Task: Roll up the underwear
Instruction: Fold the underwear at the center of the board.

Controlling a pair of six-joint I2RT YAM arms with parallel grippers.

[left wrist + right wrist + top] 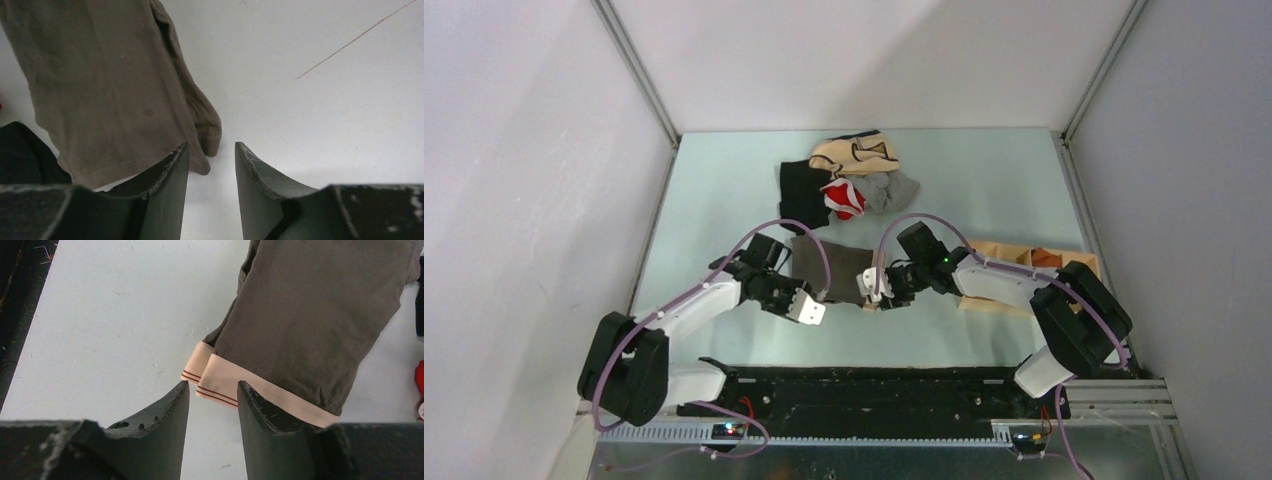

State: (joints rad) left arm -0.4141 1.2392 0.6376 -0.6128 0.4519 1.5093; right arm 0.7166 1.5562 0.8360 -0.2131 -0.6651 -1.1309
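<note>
Left wrist view is showing us the left fingers [167, 175] standing narrowly apart and gripping nothing, their tips just beside a leg hem of the underwear [115, 85], which is lying flat on the desk [310, 125]. Through the right wrist view we are seeing the right fingers [260, 415] likewise narrowly parted and empty, pointing at the folded corner of the cream waistband [225, 380]. Farther back, from above, we are finding the underwear lying between both arms, while a heap of other garments [849, 175] is resting near the far edge and a wooden tray [1024, 262] is sitting to the right.
</note>
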